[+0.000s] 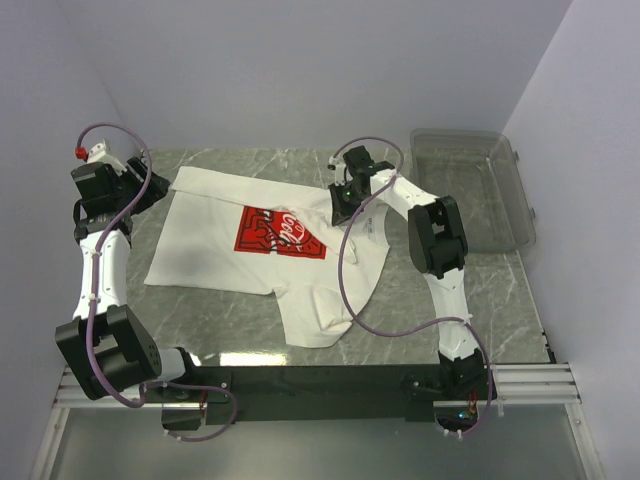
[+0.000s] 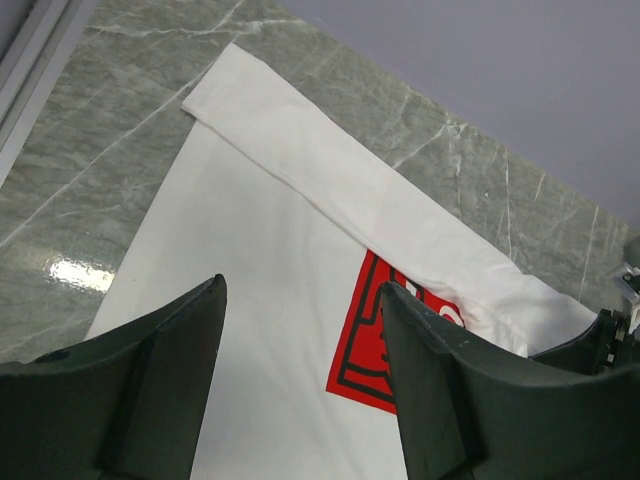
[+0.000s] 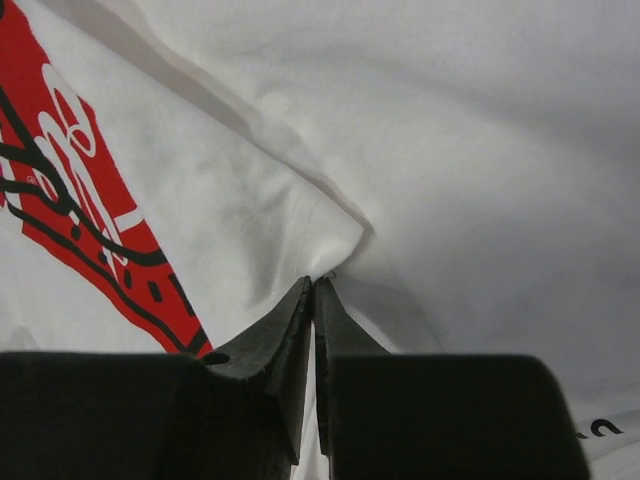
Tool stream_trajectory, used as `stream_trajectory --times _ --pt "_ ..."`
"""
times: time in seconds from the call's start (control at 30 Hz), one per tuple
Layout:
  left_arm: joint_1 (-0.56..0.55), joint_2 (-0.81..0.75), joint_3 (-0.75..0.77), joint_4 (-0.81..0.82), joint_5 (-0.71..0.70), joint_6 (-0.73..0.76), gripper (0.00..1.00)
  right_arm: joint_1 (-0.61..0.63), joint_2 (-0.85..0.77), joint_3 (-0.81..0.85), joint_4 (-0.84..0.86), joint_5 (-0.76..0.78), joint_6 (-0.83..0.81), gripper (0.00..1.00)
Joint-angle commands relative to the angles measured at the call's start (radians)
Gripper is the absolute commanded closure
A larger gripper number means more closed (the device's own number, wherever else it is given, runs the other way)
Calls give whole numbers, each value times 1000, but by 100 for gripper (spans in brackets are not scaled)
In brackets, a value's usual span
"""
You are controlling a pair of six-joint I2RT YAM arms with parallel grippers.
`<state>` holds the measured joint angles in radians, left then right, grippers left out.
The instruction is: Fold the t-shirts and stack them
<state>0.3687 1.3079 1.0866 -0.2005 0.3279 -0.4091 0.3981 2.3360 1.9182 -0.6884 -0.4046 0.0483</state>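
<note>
Clear grey bin (image 1: 478,190) on marble table (image 1: 480,290), far right.

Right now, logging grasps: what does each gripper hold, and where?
Right gripper pinches the t-shirt at a folded edge beside the red print; left gripper is open, empty.

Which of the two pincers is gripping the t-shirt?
The right pincer: it is shut on a fold of the t-shirt beside the red print, while the left pincer stands open above it.

The t-shirt (image 1: 215,250) lies on the table (image 1: 500,290), the bin (image 1: 475,190) to its right at the back.
</note>
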Motion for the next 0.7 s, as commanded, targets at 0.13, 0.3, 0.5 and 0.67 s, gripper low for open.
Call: stream_trajectory --times 0.13,0.3,0.5,0.67 --pt "-1 -21 13 18 25 6 32 53 -155 -59 55 -69 -103 93" --pt "-1 -21 6 18 26 9 31 107 -225 -166 67 -86 -202 93" --pt "-2 -21 3 21 30 7 31 179 -251 -225 56 -51 -324 90" --pt "-1 -19 2 19 31 9 32 264 -241 -246 44 21 -415 79"
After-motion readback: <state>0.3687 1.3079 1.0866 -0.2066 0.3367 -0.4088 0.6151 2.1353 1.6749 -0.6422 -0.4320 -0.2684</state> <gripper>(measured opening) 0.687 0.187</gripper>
